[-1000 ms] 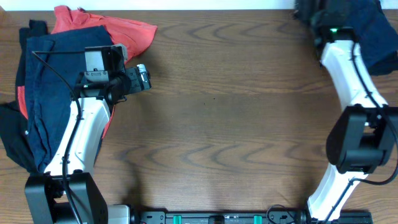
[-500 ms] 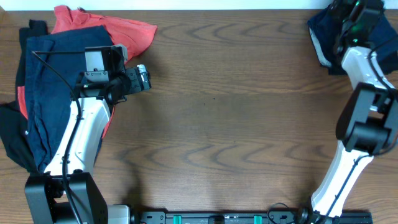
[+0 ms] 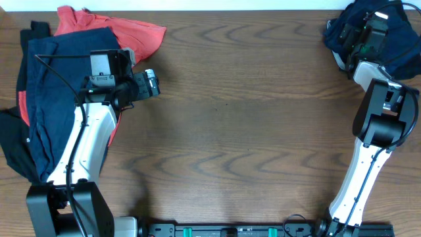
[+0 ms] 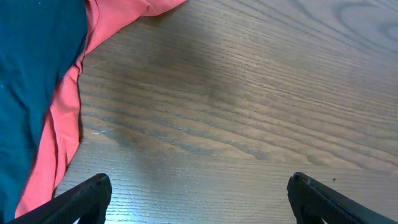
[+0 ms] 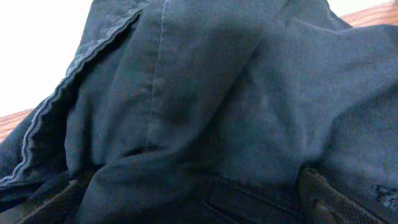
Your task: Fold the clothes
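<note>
A navy-blue garment [image 3: 49, 85], a coral-red shirt [image 3: 128, 33] and a black piece [image 3: 13, 145] lie heaped at the table's left edge. My left gripper [image 3: 150, 83] is open and empty over bare wood just right of the heap. In the left wrist view [image 4: 199, 196] its fingers stand wide apart, with the coral shirt [image 4: 65, 130] and the navy cloth [image 4: 31, 62] to the left. Another navy garment [image 3: 398, 39] lies bunched in the far right corner. My right gripper [image 3: 364, 34] is pressed into it, with fingers spread around dark folds [image 5: 199, 124].
The wooden table [image 3: 250, 131] stretches between the two heaps. Its far edge meets a white wall, close behind both heaps. The right arm's white links [image 3: 381, 125] stand along the right edge.
The right arm has lowered its gripper at the far right corner. The navy garment there has shifted and bunched under the gripper. The left arm has not moved.
</note>
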`<control>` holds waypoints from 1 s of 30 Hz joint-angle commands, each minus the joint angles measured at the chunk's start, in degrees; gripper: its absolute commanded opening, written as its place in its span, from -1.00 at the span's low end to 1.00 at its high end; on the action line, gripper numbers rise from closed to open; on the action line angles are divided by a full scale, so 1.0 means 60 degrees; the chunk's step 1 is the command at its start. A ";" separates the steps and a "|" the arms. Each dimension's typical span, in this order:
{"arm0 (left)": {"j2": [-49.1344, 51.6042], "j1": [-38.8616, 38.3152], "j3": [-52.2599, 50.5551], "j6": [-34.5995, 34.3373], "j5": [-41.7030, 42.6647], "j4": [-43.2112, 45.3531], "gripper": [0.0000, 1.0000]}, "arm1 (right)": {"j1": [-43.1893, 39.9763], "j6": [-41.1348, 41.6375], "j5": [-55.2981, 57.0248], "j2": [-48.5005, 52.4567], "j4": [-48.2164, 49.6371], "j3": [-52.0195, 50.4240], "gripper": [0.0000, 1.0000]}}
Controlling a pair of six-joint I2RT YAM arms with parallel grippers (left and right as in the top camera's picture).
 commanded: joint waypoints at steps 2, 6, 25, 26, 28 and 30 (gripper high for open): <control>0.0131 0.0036 -0.0029 0.0058 -0.0124 -0.0047 0.86 | -0.0149 -0.0415 0.0157 -0.0244 -0.0375 0.0084 0.98; 0.0131 0.0036 -0.0029 0.0058 -0.0124 -0.0044 0.93 | -0.0117 -0.0415 0.0149 -0.1588 -0.0557 0.0087 0.98; 0.0131 0.0036 -0.0029 0.0058 -0.0124 -0.0047 0.96 | 0.2517 -0.0404 -0.1789 -0.8331 -0.6364 0.0084 0.99; 0.0131 0.0036 -0.0029 0.0058 -0.0124 -0.0047 0.96 | 0.2721 -0.0404 -0.1789 -0.8437 -0.6568 0.0084 0.98; 0.0131 0.0036 -0.0029 0.0058 -0.0124 -0.0047 0.96 | 0.3162 -0.0401 -0.1971 -0.8579 -0.6918 0.0084 0.98; 0.0131 0.0036 -0.0029 0.0058 -0.0124 -0.0047 0.96 | 0.3639 -0.0401 -0.2535 -0.8619 -0.7286 0.0084 0.99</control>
